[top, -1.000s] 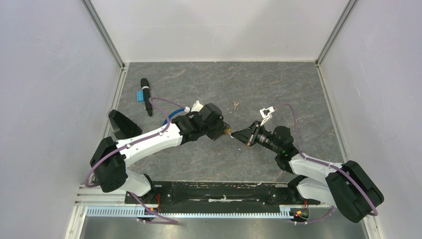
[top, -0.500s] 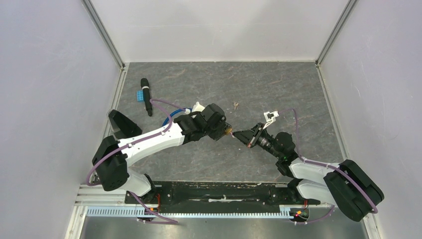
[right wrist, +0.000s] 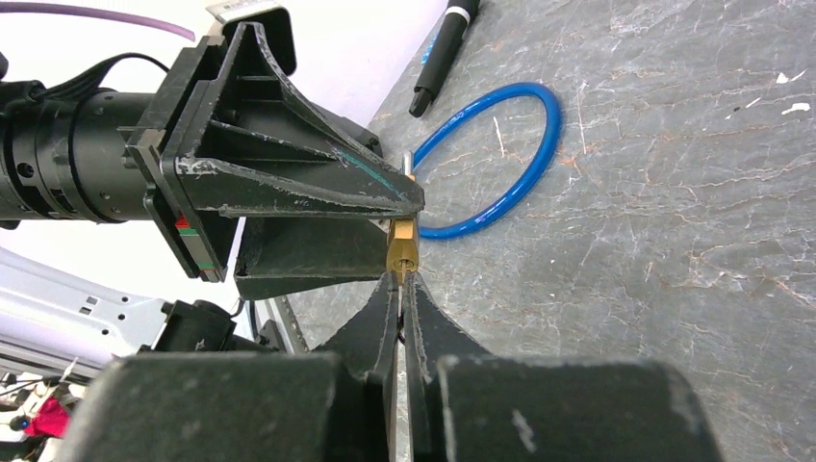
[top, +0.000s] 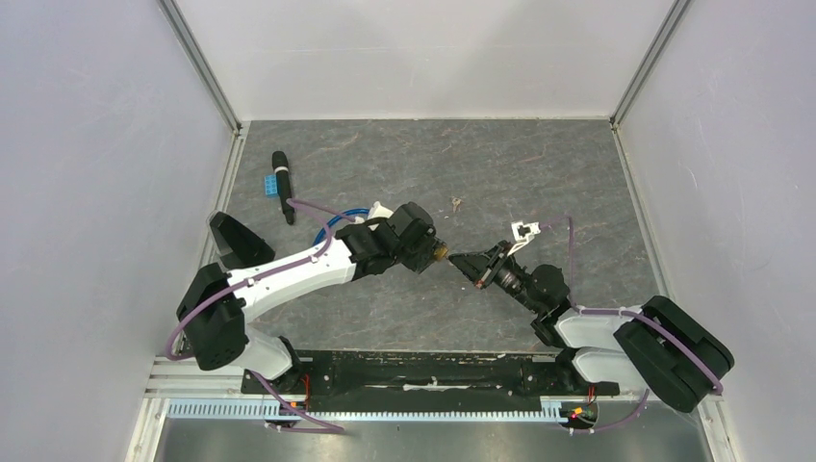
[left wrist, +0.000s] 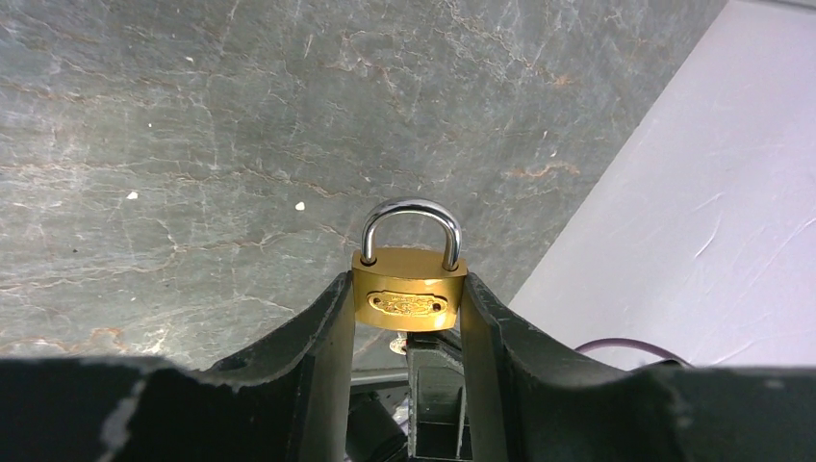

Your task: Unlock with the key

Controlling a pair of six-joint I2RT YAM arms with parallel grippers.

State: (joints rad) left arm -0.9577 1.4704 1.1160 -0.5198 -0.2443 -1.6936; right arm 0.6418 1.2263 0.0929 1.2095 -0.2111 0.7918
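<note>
My right gripper is pinched fully closed. I judge it has the key, though only a silvery sliver shows under the lock. Just ahead, the brass padlock hangs above the table, clamped by its sides at the tips of the half-open left gripper.

My worry is the turn. If my wrist is off the keyway's line, the body could twist between the left fingers, or the thin key could slip or bend.

The padlock's long axis lines up with my right fingers and crosses the left ones. Its keyway end faces the right gripper and the closed shackle points away. Beyond lie a blue ring and a black microphone.
</note>
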